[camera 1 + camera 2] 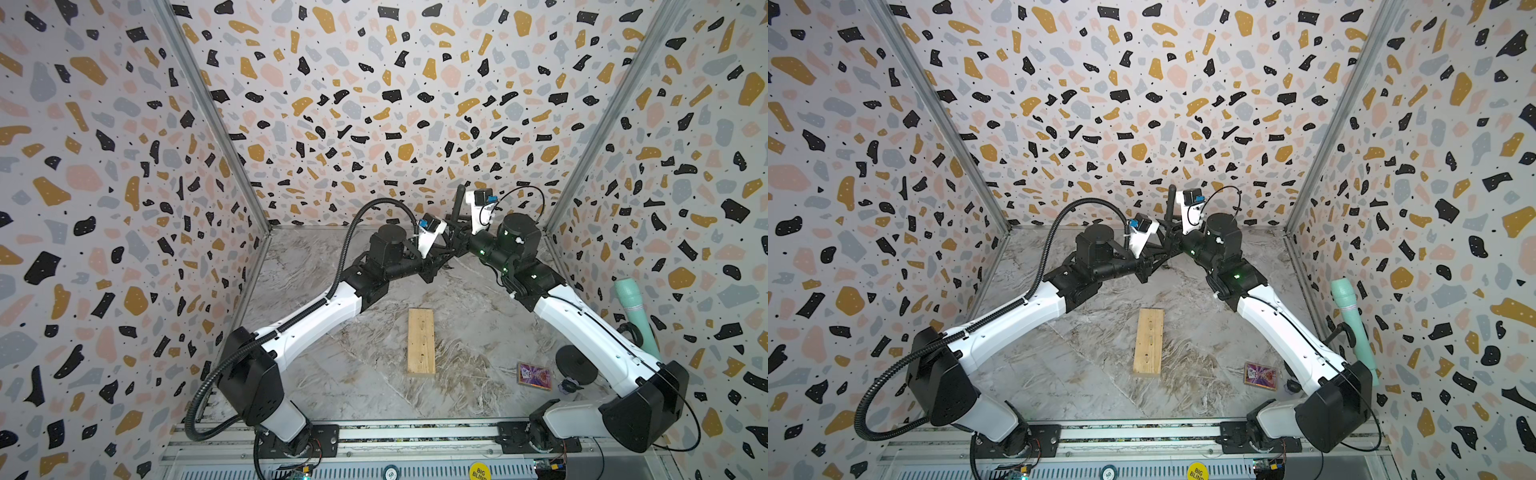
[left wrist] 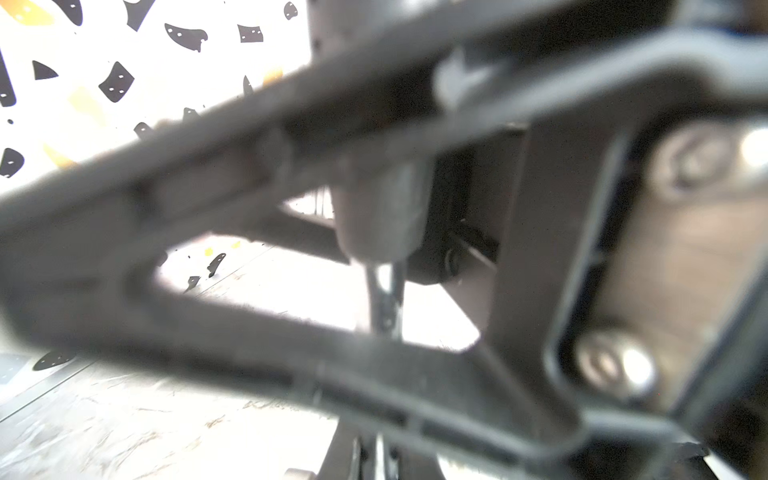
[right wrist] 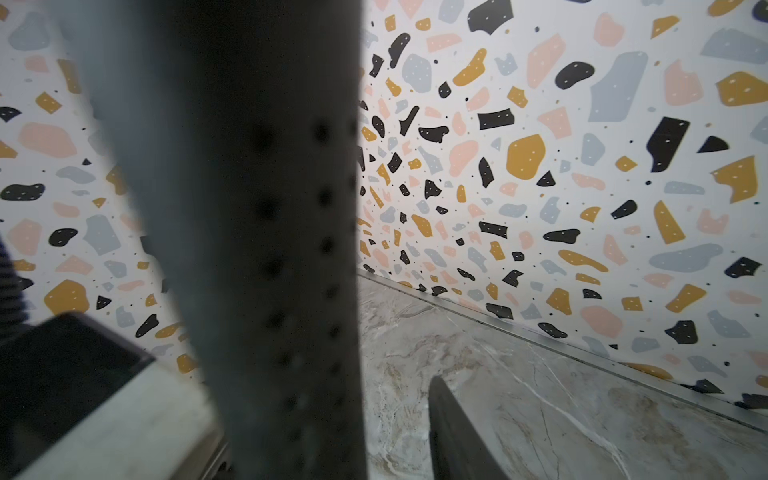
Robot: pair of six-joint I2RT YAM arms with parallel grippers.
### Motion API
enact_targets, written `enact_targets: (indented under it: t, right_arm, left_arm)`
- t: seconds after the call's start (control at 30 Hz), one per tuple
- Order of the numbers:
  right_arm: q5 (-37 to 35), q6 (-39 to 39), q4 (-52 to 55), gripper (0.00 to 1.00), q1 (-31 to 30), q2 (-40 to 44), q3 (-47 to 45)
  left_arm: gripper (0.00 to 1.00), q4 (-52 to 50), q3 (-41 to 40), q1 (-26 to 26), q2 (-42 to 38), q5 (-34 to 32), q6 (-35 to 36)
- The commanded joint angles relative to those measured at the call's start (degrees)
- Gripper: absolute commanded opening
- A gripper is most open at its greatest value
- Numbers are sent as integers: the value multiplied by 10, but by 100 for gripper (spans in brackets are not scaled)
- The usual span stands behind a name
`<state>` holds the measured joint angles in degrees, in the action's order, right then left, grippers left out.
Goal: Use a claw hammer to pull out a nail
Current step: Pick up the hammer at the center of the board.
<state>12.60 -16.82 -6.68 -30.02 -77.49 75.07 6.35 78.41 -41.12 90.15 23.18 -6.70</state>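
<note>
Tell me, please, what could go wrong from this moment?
The claw hammer stands handle-up. The right jaws stand off its handle, so the left jaws alone may let it tip or drop.
The wooden board lies unclamped on the table, so it could shift under prying.

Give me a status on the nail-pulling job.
Done: the claw hammer has been fetched and stands upright between both arms at the back. In hand: the left gripper appears clamped on it, while the right gripper has its jaws open beside it. Left: all work at the wood block, which lies alone nearer the front; pulling has not begun.
</note>
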Motion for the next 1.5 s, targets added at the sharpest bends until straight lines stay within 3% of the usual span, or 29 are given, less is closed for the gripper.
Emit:
enact_targets:
  t: [0.0,0.4,0.57,0.73,0.87,1.17,1.4,1.43,1.47]
  right_arm:
    - [-56,-2,22,41,-2,24,24]
    - [-63,-21,27,46,-2,31,28]
    - [-66,-23,33,37,-3,30,27]
    - [-58,-26,41,37,-3,25,25]
    - [-43,-29,48,31,-3,18,28]
    - [-52,-53,53,0,-3,22,31]
    - [-58,-74,49,0,-4,23,20]
    - [-65,-73,47,0,-5,24,16]
    - [-71,-73,46,0,-5,25,14]
  left_arm:
    - [0,30,6,-3,-1,-14,9]
    - [0,41,6,-5,11,-28,3]
    - [0,41,7,-6,12,-31,4]
    - [0,45,9,-6,13,-32,4]
    - [0,45,11,-6,14,-32,6]
    - [0,47,2,-6,15,-43,11]
    - [0,49,5,-6,16,-65,18]
    - [8,47,5,-6,14,-74,20]
    - [25,47,3,-5,9,-81,21]
